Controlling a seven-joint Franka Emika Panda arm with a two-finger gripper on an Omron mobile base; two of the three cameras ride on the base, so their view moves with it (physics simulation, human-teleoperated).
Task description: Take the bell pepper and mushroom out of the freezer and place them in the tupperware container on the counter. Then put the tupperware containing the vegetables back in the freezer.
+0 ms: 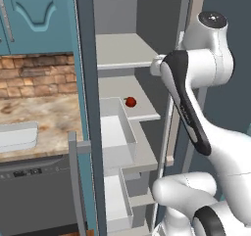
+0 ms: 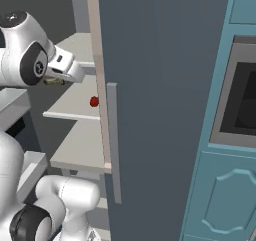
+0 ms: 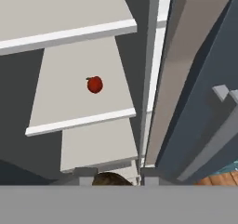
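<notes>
On a pale middle shelf of the open freezer (image 1: 115,59) sits the bell pepper (image 1: 130,102), small, red and alone, near the shelf's front edge and apart from the walls. From the hand camera it lies on the second shelf down, with another shelf above it and a narrower one below. Between the two dark fingertips at the bottom of that view shows a brown rounded cap, the mushroom (image 3: 111,179), pinched by the gripper (image 3: 111,181); its lower part is cut off by the edge. The white arm reaches up from the base, its hand held high beside the upper shelf, just outside the freezer's opening. White door bins (image 1: 117,132) hang on the open left door. Left of that door runs the counter (image 1: 49,117), tan and blotched, under a brick wall (image 1: 37,76), with the tupperware container (image 1: 18,134) resting on it above the dark dishwasher (image 1: 34,196).
</notes>
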